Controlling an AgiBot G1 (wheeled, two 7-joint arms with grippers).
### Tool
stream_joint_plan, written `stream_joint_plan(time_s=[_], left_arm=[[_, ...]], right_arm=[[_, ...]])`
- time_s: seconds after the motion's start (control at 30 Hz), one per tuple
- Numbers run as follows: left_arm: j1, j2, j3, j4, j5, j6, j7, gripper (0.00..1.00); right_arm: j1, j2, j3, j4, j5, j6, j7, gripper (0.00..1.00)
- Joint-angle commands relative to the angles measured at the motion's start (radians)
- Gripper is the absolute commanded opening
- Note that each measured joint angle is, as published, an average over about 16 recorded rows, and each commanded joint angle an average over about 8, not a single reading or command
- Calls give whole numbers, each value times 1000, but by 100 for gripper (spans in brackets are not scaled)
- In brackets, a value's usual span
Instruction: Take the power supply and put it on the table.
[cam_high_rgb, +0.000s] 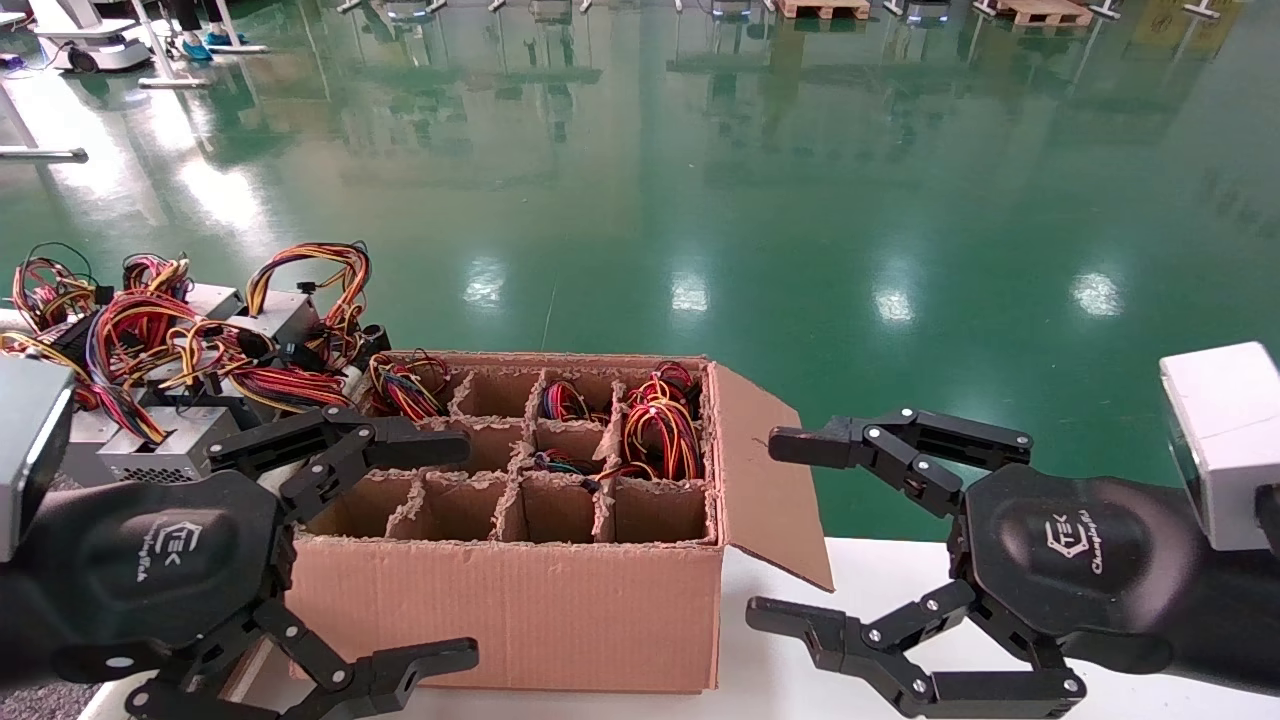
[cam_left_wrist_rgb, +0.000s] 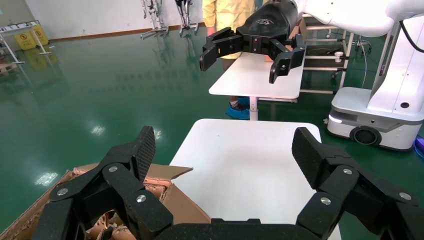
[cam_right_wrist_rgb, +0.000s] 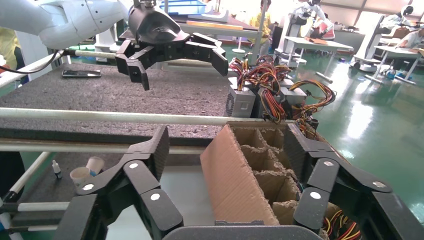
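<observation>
The power supply (cam_high_rgb: 660, 432) stands in a right-hand cell of the brown divided box (cam_high_rgb: 520, 600), under a tall loop of red, yellow and black wires. Its wires also show by my right finger (cam_right_wrist_rgb: 345, 231). My left gripper (cam_high_rgb: 455, 550) hangs open over the box's near left corner, holding nothing (cam_left_wrist_rgb: 225, 142). Just right of the box flap, above the white tabletop, my right gripper (cam_high_rgb: 775, 527) is open and empty (cam_right_wrist_rgb: 227, 135). The table (cam_right_wrist_rgb: 100, 95) is the dark-grey speckled surface with a white tube rail (cam_right_wrist_rgb: 125, 116) to the left of the box.
Several other power supplies with wire bundles (cam_high_rgb: 170, 350) are piled on the table's far end (cam_right_wrist_rgb: 265, 85). Smaller wire bundles (cam_high_rgb: 405, 385) fill back cells of the box. The box rests on a white tabletop (cam_high_rgb: 800, 690). Small cups (cam_right_wrist_rgb: 80, 174) sit below the rail.
</observation>
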Motion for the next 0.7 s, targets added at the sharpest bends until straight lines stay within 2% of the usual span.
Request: stream_joint_plan(time_s=[0.03, 0.37, 0.7], left_arm=[[-1, 0, -1, -2, -2, 2, 0, 100], [-8, 22, 32, 48, 76, -63, -22, 100], [-150, 124, 134, 258, 215, -74, -126, 100]], right_arm=[[0, 0, 0, 0, 0, 0, 0, 0], [0, 0, 0, 0, 0, 0, 0, 0], [0, 0, 0, 0, 0, 0, 0, 0]])
